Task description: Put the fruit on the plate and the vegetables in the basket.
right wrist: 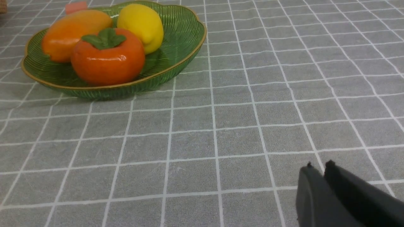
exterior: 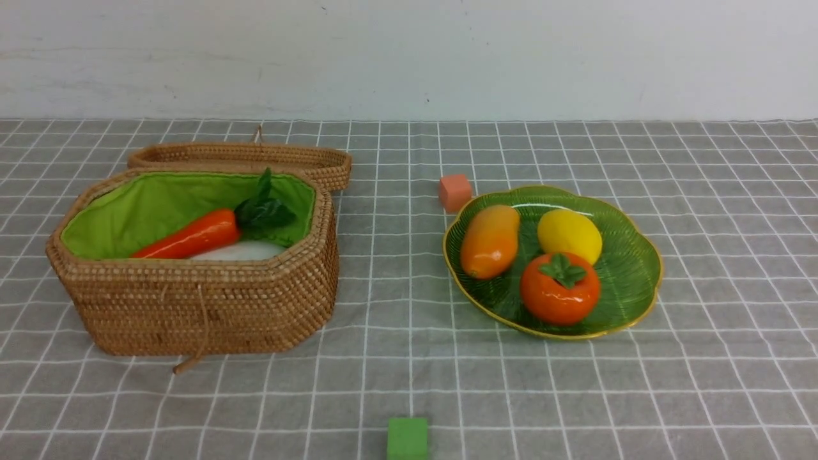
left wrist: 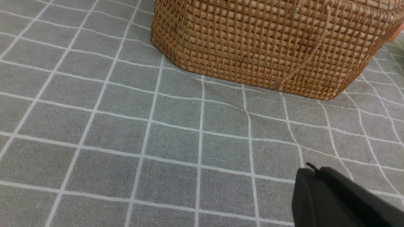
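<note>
Two grippers, the left gripper [left wrist: 311,171] and right gripper [right wrist: 318,167], have fingers pressed together, holding nothing. At centre left the basket [exterior: 192,313] holds the carrot [exterior: 188,235] and radish [exterior: 239,251]. At centre right the plate [exterior: 629,268] carries mango [exterior: 489,241], lemon [exterior: 569,236] and orange fruit [exterior: 560,289].

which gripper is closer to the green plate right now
The right gripper. It sits shut above bare cloth with the plate in its own view; the left gripper faces the basket instead.
</note>
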{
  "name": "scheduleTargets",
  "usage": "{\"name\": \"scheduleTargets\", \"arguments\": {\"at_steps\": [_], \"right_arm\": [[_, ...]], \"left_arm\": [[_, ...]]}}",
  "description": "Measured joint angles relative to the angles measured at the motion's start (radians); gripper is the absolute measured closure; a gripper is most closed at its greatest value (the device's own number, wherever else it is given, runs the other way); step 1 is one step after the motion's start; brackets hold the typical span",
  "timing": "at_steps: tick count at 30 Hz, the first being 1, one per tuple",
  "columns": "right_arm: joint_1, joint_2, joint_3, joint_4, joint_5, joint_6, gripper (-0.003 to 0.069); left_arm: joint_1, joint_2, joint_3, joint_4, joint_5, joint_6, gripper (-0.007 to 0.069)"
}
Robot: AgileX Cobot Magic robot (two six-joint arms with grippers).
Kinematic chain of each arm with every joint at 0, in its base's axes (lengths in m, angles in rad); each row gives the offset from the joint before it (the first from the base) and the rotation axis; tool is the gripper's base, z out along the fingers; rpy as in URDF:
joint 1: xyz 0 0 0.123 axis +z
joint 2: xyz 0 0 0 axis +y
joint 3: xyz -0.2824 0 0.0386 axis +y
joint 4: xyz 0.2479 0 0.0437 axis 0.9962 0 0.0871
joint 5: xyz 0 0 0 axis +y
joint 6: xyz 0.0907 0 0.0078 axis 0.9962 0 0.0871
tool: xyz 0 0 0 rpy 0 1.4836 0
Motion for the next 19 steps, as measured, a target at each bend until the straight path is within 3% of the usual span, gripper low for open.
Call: {"name": "scheduleTargets", "arguments": {"at_steps": [19], "right_arm": [[0.000, 0.000, 0.000, 0.001, 0.000, 0.000, 0.0582]], "left_arm": [[0.000, 0.000, 0.000, 0.033, 0.000, 0.000, 0.0638]]}}
